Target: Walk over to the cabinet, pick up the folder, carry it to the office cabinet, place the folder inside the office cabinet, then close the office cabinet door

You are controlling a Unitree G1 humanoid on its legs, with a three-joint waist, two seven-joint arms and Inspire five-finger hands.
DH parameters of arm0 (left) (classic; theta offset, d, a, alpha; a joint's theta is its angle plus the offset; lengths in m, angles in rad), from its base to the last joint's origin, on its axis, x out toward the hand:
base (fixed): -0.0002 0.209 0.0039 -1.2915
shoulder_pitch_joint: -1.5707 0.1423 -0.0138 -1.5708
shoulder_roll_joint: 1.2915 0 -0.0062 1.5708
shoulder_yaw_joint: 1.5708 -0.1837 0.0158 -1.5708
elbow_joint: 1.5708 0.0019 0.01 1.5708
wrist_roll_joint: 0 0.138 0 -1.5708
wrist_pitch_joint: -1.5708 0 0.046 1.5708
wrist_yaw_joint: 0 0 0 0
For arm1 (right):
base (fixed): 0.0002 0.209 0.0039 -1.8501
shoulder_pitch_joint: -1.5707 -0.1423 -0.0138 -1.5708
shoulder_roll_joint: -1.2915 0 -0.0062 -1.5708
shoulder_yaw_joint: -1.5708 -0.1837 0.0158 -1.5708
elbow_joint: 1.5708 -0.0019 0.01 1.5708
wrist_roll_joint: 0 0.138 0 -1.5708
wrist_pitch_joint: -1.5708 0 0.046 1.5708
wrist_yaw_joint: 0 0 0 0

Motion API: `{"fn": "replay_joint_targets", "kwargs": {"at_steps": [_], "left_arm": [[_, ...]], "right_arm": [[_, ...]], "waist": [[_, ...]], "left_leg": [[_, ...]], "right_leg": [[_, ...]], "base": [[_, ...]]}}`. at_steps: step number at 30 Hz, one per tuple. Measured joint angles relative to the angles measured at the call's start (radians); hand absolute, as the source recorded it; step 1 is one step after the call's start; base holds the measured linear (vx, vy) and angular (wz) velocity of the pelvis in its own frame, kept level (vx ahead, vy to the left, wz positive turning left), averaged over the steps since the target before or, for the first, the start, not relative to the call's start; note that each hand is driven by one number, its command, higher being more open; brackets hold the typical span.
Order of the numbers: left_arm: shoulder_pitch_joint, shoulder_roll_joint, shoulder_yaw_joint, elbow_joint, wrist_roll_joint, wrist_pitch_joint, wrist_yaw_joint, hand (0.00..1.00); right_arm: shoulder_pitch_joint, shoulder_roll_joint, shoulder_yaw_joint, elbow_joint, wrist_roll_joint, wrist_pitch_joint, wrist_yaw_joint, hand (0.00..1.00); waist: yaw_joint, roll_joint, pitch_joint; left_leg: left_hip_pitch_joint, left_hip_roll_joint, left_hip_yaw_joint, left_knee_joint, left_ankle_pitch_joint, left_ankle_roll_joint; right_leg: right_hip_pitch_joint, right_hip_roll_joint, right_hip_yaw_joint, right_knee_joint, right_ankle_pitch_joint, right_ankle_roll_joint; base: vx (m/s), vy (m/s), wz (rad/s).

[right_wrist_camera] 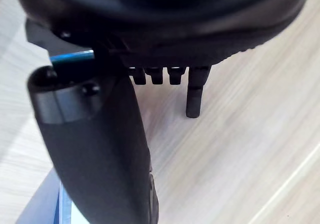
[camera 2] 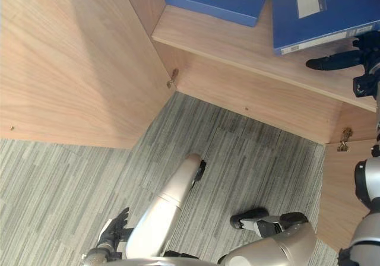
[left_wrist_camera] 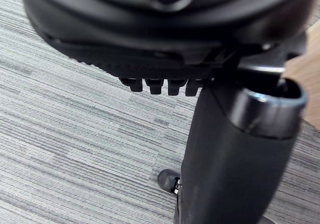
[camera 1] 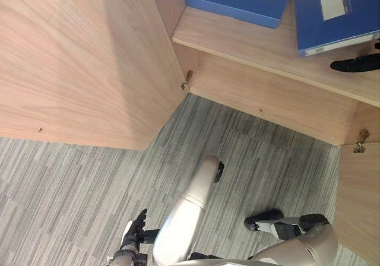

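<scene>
Two blue folders lie flat on the wooden shelf of the open office cabinet. One has a white label and lies to the right; the other, plain one lies to its left. My right hand hovers over the shelf just in front of the labelled folder's near edge, fingers straight and holding nothing. The right wrist view has the thumb over the shelf wood and a strip of blue folder beside it. My left hand hangs low by the carpet, fingers relaxed and empty.
The cabinet's left door stands wide open on my left, with a brass hinge at its inner edge. The right door is open on my right, its hinge above. Grey striped carpet runs below the shelf.
</scene>
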State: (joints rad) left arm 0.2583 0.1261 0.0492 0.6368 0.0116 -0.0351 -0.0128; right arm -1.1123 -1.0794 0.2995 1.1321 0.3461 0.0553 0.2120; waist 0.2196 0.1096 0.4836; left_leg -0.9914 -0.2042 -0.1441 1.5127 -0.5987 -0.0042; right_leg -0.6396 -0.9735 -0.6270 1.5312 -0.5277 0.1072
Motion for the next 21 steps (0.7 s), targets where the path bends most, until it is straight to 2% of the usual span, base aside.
{"fn": "replay_joint_targets", "kwargs": {"at_steps": [2, 6, 8, 9, 10, 13, 15, 17, 18, 19, 21], "left_arm": [[0.0, 0.0, 0.0, 0.001, 0.0, 0.0, -0.002, 1.0], [0.0, -0.001, 0.0, 0.012, -0.001, 0.0, -0.003, 1.0], [0.0, -0.001, 0.001, 0.015, -0.001, 0.001, -0.002, 1.0], [0.0, 0.0, 0.001, 0.015, -0.001, 0.001, -0.002, 1.0], [0.0, 0.0, 0.001, 0.013, -0.001, 0.001, -0.002, 1.0], [0.0, 0.001, 0.001, 0.008, -0.001, 0.0, -0.003, 1.0], [0.0, 0.007, 0.001, 0.007, -0.001, 0.0, -0.003, 1.0], [0.0, 0.013, 0.001, 0.012, -0.001, 0.0, -0.003, 1.0], [0.0, 0.015, 0.0, 0.017, 0.0, 0.0, -0.003, 1.0], [0.0, 0.015, -0.001, 0.018, 0.0, 0.0, -0.003, 1.0], [0.0, 0.015, -0.029, 0.037, 0.002, -0.002, -0.002, 1.0]], "right_arm": [[0.0, 0.003, -0.003, 0.012, 0.053, 0.004, -0.007, 1.0], [0.0, 0.035, -0.007, 0.066, 0.297, 0.022, -0.075, 1.0], [0.006, 0.072, -0.036, 0.085, 0.524, 0.015, -0.125, 1.0], [0.007, 0.083, -0.047, 0.086, 0.576, 0.011, -0.136, 1.0], [0.008, 0.104, -0.049, 0.093, 0.7, -0.011, -0.161, 1.0], [0.008, 0.116, -0.055, 0.099, 0.791, -0.024, -0.18, 1.0], [0.005, 0.116, -0.065, 0.096, 0.759, -0.026, -0.18, 1.0], [-0.008, 0.111, -0.051, 0.077, 0.58, -0.014, -0.172, 1.0], [-0.024, 0.102, -0.018, 0.06, 0.417, -0.006, -0.151, 1.0], [-0.034, 0.094, 0.013, 0.045, 0.364, 0.001, -0.141, 1.0], [-0.058, 0.083, 0.138, -0.032, -0.027, 0.007, -0.078, 1.0]], "waist": [[0.0, -0.002, 0.0], [-0.001, -0.003, 0.0], [-0.005, -0.001, -0.002], [-0.006, 0.0, -0.003], [-0.008, 0.003, -0.005], [-0.006, 0.014, -0.01], [-0.004, 0.025, -0.01], [-0.005, 0.029, -0.009], [-0.006, 0.03, -0.01], [-0.006, 0.03, -0.01], [-0.006, 0.031, -0.009]], "left_leg": [[0.005, -0.001, 0.001, -0.007, 0.0, 0.001], [0.032, -0.004, 0.001, -0.027, 0.001, 0.001], [0.047, -0.004, -0.004, -0.042, 0.001, 0.001], [0.05, -0.004, -0.005, -0.044, 0.001, 0.001], [0.06, -0.006, -0.009, -0.052, 0.001, 0.001], [0.074, -0.013, -0.015, -0.064, 0.003, -0.003], [0.081, -0.015, -0.019, -0.067, 0.003, -0.003], [0.084, -0.017, -0.02, -0.072, 0.005, -0.005], [0.087, -0.017, -0.02, -0.075, 0.005, -0.005], [0.089, -0.016, -0.019, -0.077, 0.005, -0.005], [0.102, -0.012, -0.017, -0.084, 0.005, -0.005]], "right_leg": [[0.004, 0.0, -0.001, -0.005, 0.001, 0.002], [0.036, 0.0, -0.018, -0.022, 0.005, 0.008], [0.064, -0.002, -0.045, -0.031, 0.005, 0.008], [0.07, -0.002, -0.051, -0.033, 0.005, 0.008], [0.091, -0.005, -0.07, -0.035, 0.005, 0.008], [0.123, -0.015, -0.102, -0.037, 0.005, 0.008], [0.136, -0.017, -0.111, -0.036, 0.005, 0.009], [0.136, -0.019, -0.111, -0.037, 0.005, 0.009], [0.136, -0.018, -0.111, -0.039, 0.005, 0.008], [0.136, -0.018, -0.11, -0.039, 0.005, 0.008], [0.137, -0.015, -0.102, -0.043, 0.005, 0.008]], "base": [[0.0, 0.0, 0.0], [-0.01, -0.03, 0.03], [-0.01, -0.048, 0.02], [-0.01, -0.061, 0.04], [0.0, -0.053, 0.06], [0.01, -0.051, 0.1], [0.02, -0.053, 0.08], [0.01, -0.041, 0.0], [0.01, -0.04, -0.02], [0.01, -0.041, -0.04], [0.01, -0.048, -0.06]]}}
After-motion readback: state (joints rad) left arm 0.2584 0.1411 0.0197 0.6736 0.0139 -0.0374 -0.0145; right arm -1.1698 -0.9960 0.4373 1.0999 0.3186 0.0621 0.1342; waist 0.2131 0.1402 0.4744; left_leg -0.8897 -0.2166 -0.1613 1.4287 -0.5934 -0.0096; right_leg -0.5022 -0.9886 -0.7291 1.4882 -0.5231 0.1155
